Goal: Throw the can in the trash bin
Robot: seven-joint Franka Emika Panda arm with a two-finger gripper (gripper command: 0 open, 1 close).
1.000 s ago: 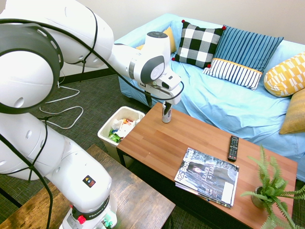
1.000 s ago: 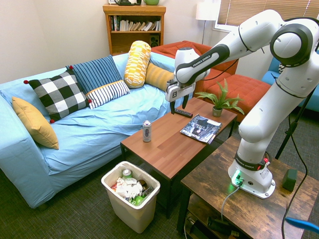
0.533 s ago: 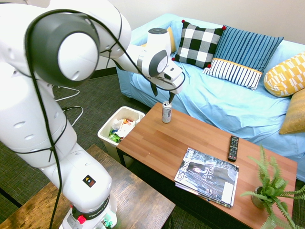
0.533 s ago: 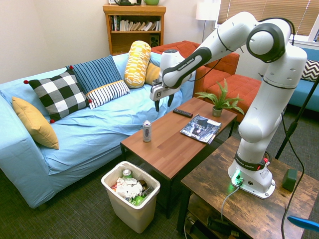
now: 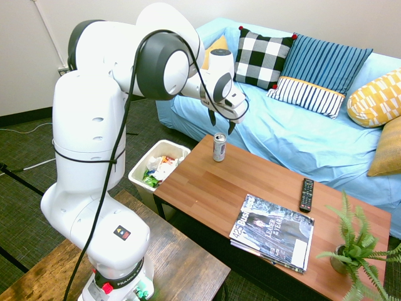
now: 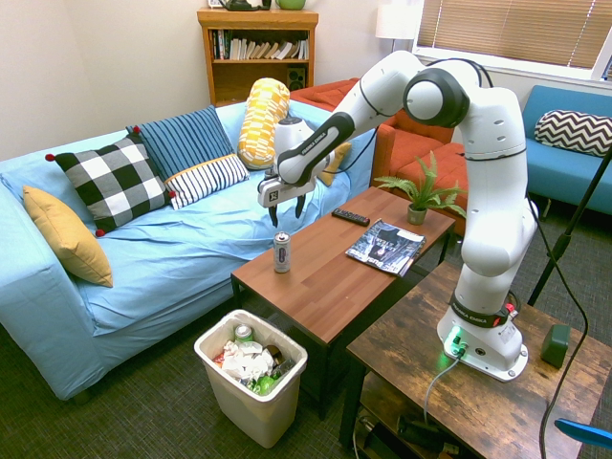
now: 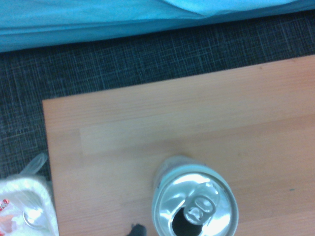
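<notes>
The slim silver can stands upright near the corner of the wooden coffee table closest to the sofa. Its shiny top with the open tab hole fills the lower part of the wrist view. My gripper hangs open just above the can, fingers pointing down, touching nothing. The white trash bin sits on the carpet beside the table's end, holding white, green and colourful wrappers; a corner of it shows in the wrist view.
On the table lie a magazine, a black remote and a potted fern. A blue sofa with several cushions runs behind the table. A darker wooden table stands in front.
The arm has swung toward the sofa end of the table, bringing the gripper from over the table's middle to right above the can. The can has not moved. The fingers stay open.
</notes>
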